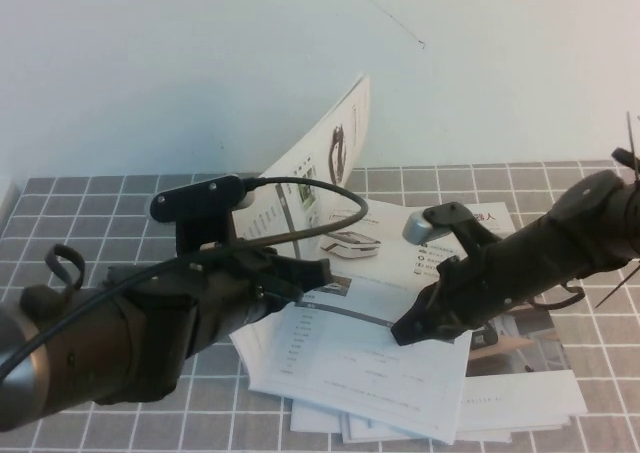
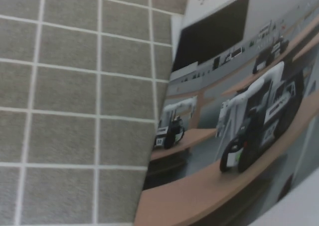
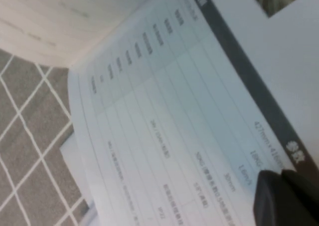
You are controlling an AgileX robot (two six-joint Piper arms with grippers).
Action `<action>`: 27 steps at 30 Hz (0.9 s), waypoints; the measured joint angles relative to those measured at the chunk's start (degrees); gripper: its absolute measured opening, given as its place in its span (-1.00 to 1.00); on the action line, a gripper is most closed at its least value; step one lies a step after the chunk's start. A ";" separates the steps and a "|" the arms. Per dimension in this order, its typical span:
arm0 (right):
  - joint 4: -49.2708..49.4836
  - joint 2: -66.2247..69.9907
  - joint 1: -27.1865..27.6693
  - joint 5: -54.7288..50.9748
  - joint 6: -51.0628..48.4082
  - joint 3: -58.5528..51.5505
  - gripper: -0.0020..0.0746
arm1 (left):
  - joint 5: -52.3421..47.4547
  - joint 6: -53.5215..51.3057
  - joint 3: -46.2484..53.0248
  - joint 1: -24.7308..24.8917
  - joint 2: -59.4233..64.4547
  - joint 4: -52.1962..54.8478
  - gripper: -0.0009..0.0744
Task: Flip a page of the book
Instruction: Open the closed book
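The book (image 1: 370, 358) lies open on a stack of similar white booklets. Its cover leaf (image 1: 335, 138) stands up, curved toward the wall. My left gripper (image 1: 312, 271) is at the foot of that raised leaf. The left wrist view is half filled by the cover's photo of wheeled robots on desks (image 2: 239, 111), very close, and the gripper itself is hidden there. My right gripper (image 1: 405, 331) is shut, with its tips resting on the open white product-sheet page (image 3: 164, 116); it shows as two dark tips together (image 3: 286, 196).
White booklets (image 1: 520, 403) are fanned out under the book toward the front right. A grey tiled mat (image 1: 100, 213) covers the table, also seen in the left wrist view (image 2: 75, 86). A white wall stands behind.
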State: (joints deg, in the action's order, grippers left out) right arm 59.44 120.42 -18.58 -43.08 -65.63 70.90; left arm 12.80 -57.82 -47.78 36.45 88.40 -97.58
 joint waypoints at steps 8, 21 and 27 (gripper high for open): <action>-5.50 1.13 -1.21 -0.45 6.22 1.24 -0.95 | -0.85 -0.12 0.00 -2.12 0.00 0.00 -0.99; -26.06 -0.70 -1.80 -3.32 22.49 2.73 -0.95 | -1.44 -0.12 0.00 -2.46 0.00 0.00 -0.99; -28.43 -0.59 -1.90 -5.94 22.86 4.94 -0.95 | -1.76 -2.22 0.00 -2.72 1.43 0.00 -0.99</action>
State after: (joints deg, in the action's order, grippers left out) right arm 31.01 119.83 -20.48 -49.02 -42.78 75.84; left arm 11.04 -60.04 -47.78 33.73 89.83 -97.58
